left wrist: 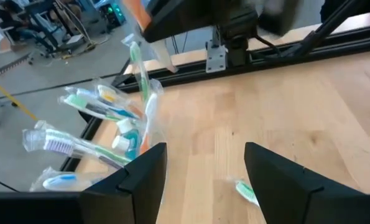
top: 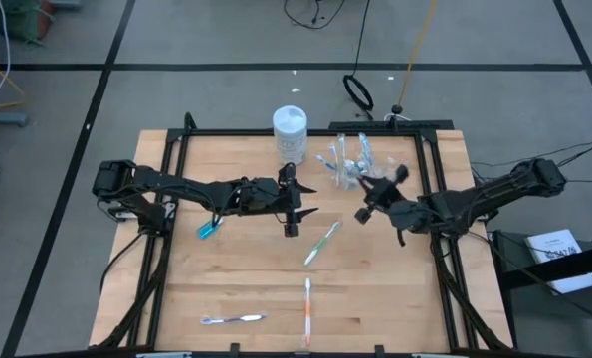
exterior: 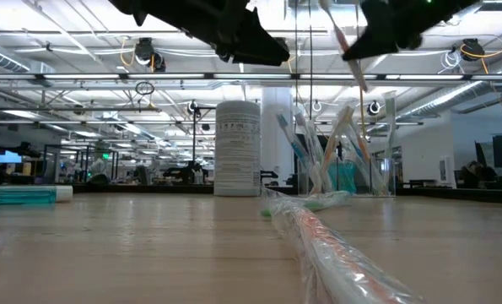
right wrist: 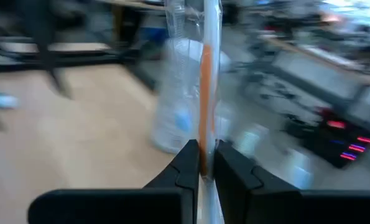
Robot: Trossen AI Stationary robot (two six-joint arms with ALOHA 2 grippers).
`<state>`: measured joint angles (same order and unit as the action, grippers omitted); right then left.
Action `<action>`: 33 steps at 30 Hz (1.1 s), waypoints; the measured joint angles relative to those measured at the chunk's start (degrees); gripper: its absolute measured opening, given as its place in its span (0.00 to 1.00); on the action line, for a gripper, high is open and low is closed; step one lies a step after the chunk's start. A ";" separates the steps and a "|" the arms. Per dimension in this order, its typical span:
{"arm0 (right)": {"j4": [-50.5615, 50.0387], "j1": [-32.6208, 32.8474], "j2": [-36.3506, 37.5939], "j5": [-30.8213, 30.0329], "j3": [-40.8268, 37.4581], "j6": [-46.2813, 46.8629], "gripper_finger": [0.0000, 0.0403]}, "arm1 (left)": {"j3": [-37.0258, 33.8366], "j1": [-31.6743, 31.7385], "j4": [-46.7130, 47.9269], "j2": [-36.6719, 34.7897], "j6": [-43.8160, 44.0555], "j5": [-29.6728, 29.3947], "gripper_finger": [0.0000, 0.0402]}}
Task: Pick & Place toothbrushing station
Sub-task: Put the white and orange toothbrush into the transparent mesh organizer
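While the right gripper (right wrist: pixel 202 163) pinched an orange toothbrush (right wrist: pixel 204 93) in its clear wrapper, that brush hung just beside the cup (top: pixel 347 171) of brushes at the table's far edge. It looked light, stiff and slippery in its film, so a hold at mid-handle seemed safest. The left gripper (top: pixel 294 200) hovered near the table's middle, fingers spread and empty. More brushes and a blue tube (top: pixel 209 229) lay on the wooden table (top: pixel 236 278); a workshop stretched behind.
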<state>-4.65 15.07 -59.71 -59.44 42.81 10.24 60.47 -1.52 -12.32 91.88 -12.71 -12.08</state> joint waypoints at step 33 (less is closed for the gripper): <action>59.53 -27.03 -0.23 15.92 -39.89 -8.14 0.06 | 0.07 1.52 -4.41 -0.03 -0.51 0.05 0.56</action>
<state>54.88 -11.96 -59.94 -43.52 2.92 2.10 60.53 0.00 -16.73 91.85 -13.23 -12.03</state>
